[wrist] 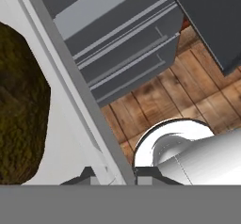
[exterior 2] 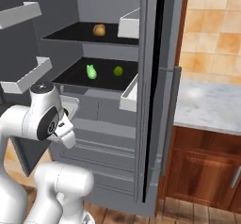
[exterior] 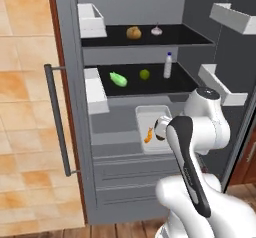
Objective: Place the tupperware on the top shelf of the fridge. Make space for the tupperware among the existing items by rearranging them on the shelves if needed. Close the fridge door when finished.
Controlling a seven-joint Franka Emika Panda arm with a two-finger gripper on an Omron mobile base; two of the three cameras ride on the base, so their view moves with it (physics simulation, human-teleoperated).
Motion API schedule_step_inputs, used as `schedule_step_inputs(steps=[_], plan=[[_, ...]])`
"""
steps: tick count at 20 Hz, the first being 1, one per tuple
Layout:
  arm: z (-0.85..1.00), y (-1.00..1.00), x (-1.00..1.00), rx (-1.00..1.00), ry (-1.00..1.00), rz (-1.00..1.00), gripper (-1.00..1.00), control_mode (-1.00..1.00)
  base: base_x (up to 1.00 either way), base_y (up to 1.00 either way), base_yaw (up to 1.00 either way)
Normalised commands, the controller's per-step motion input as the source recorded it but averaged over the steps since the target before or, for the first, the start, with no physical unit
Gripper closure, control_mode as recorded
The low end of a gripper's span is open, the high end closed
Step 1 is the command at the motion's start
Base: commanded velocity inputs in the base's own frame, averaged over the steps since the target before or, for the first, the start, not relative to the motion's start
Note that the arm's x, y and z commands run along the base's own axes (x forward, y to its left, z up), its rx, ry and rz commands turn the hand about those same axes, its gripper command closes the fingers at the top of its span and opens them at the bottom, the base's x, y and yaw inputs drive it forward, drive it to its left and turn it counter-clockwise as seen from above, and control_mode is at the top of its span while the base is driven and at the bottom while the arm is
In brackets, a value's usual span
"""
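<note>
Wood floor (wrist: 188, 91) lies below the open fridge (exterior: 150, 182). Nearest us, the gripper (wrist: 113, 173) pinches the wall of the one tupperware (exterior: 150, 119), a finger on each side, in front of the drawers. Beyond, we count two shelves: three items on the lower, and a potato (exterior: 133, 32) and garlic bulb (exterior: 156, 30) on the top shelf (exterior: 190, 37).

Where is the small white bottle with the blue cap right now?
In the left base view, the bottle stands upright on the lower shelf, toward its right side, just right of the lime-green ball.
</note>
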Motion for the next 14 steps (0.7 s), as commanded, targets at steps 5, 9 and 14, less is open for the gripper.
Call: schedule_step_inputs(steps=[5,9,14], plan=[[0.00,0.00,0.00,0.00,0.00,0.00,1.00,1.00,0.56,0.40,-0.02],[0.00,0.00,0.00,0.00,0.00,0.00,1.00,1.00,0.60,0.14,-0.03],[0.00,0.00,0.00,0.00,0.00,0.00,1.00,1.00,0.57,0.17,-0.04]])
